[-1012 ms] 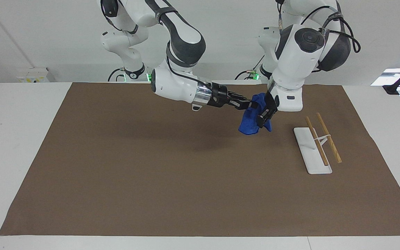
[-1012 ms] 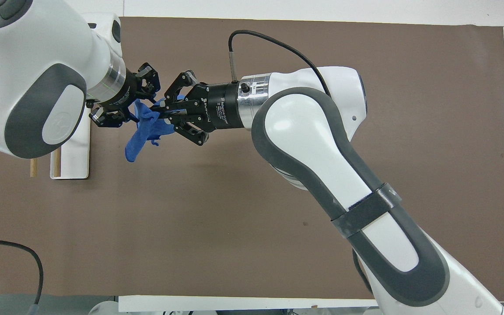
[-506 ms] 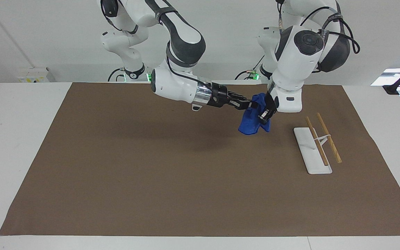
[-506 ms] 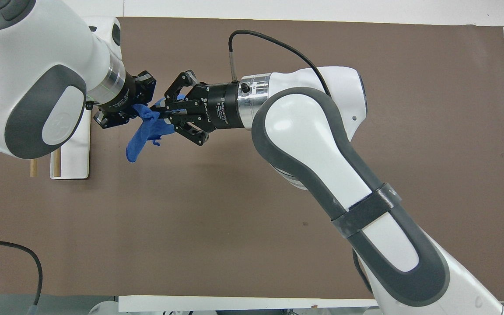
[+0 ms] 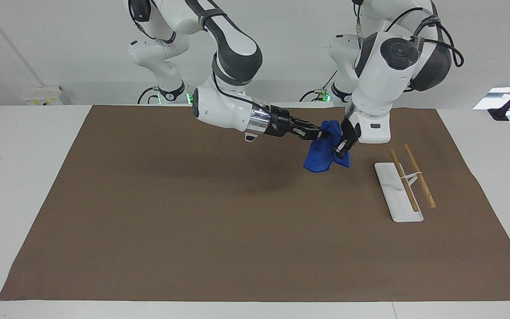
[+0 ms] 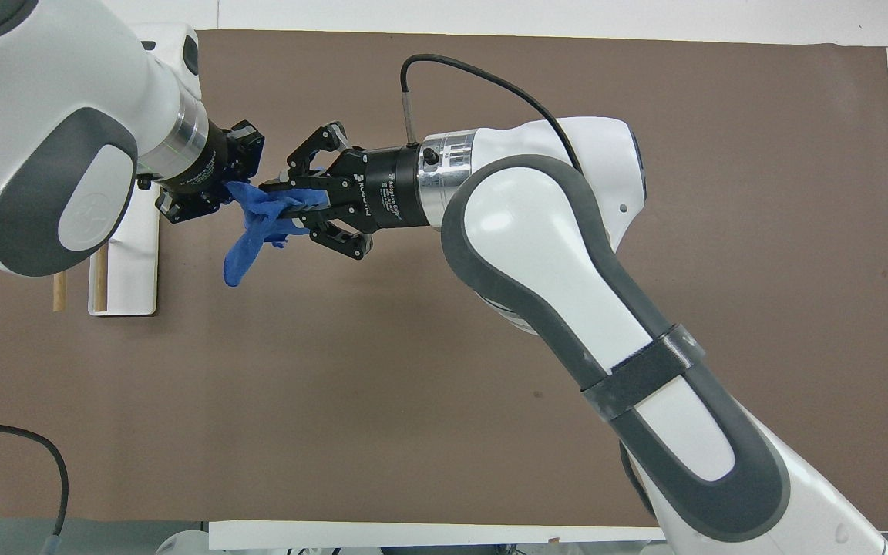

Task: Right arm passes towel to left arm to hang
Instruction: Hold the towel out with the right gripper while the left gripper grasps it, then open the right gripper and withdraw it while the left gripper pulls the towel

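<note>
While the towel (image 5: 323, 153) is pinched by both the right pincer (image 5: 319, 132) and left pincer (image 5: 341, 148) | right grip is loosened only once left hold is judged firm | rack (image 5: 399, 191) sits near left-arm table edge

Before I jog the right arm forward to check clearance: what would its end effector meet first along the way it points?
The towel that its opening fingers are letting go of, then almost at once the left end effector, gripping the same towel. There looks to be no free gap between them, though depth is unclear.

White wall (image 5: 60, 53), brown-matted table (image 5: 29, 177)
</note>
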